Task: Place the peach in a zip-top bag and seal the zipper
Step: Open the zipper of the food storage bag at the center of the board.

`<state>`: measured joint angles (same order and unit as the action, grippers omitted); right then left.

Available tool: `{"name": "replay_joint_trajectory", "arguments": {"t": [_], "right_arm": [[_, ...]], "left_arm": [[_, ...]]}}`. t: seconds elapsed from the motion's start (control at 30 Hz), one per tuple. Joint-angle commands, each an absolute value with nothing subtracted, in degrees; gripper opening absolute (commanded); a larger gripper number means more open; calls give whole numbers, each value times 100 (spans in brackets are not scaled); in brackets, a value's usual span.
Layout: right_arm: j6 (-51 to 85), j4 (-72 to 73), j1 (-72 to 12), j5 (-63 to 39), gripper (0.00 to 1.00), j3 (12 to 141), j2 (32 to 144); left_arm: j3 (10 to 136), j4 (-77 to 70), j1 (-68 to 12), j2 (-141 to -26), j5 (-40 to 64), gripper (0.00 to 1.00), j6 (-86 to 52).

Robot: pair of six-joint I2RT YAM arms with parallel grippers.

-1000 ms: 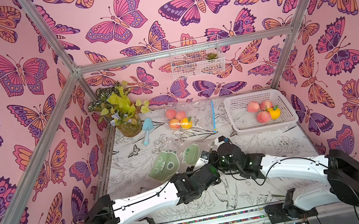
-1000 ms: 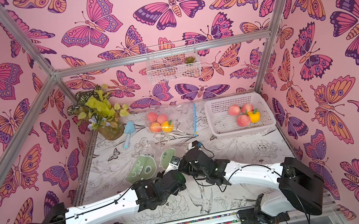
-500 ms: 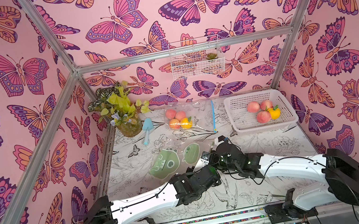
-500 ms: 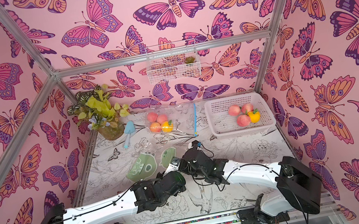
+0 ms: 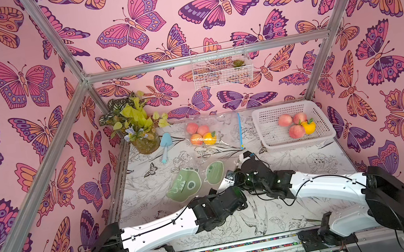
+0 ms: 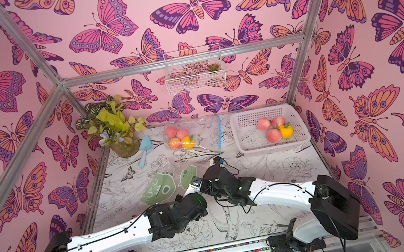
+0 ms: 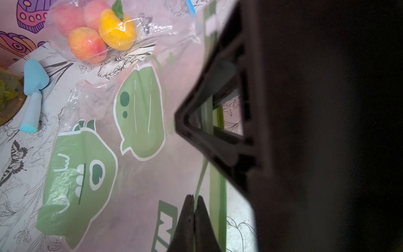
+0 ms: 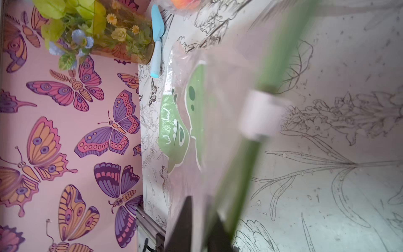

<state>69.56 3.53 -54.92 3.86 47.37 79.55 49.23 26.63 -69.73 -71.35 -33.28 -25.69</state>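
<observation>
The left gripper (image 7: 193, 207) pinches the limp, slippery zip-top bag (image 5: 186, 185) by its stiffer zipper edge. The right gripper (image 8: 202, 222) seems parted, though blur obscures it. The peach (image 5: 285, 119), easily bruised, sits in the white basket (image 5: 296, 143).

Zip bags (image 5: 227, 130): 2 – 1 clear bag (image 6: 208, 134), 1 green-print bag (image 5: 184, 184). Peaches (image 5: 192, 127): 6 – 3 in clear bag, 3 in white basket (image 5: 299, 141). Yellow fruit (image 5: 209, 138) w/ leaf: 2. Tot. fruit: 8. White basket: 1. Wire basket (image 5: 223, 79): 1. Plant vase (image 5: 145, 145): 1. Trowel (image 5: 165, 141), blue: 1. Succulent (image 5: 238, 63): 1. Robot arms (image 5: 157, 228): 2.
</observation>
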Motion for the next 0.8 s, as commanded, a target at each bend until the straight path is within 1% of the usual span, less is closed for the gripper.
{"name": "replay_joint_trajectory", "arguments": {"t": [0.0, 0.03, 0.07, 0.2, 0.3, 0.43, 0.5, 0.63, 0.77], "right_arm": [[5916, -289, -5537, 584, 44, 5356, 7667], [5673, -458, -5537, 667, 49, 5470, 7577], [5462, -656, -5537, 784, 51, 5578, 7494], [4917, -1238, -5537, 1197, 54, 5808, 7209], [4615, -1291, -5537, 1284, 54, 5777, 7036], [4448, -1311, -5537, 1135, 54, 5724, 6943], [4447, -1310, -5536, 983, 53, 5729, 6990], [4567, -1380, -5537, 736, 48, 5742, 7161], [4606, -1105, -5537, 677, 48, 5551, 7108]], "left_arm": [[4771, 2318, -6856, -6684, -3053, 0, -2553], [4742, 2247, -6766, -6570, -2925, 0, -2585], [4716, 2186, -6670, -6451, -2806, 0, -2618], [4693, 1993, -6317, -6159, -2312, 0, -2741], [4781, 1934, -6183, -6074, -2156, 0, -2792], [4949, 1942, -6137, -6097, -2131, 0, -2774], [5013, 1936, -6135, -6130, -2127, 0, -2785], [5095, 1969, -6132, -6170, -2267, 0, -2902], [5139, 2076, -6133, -6218, -2407, 0, -2917]]}}
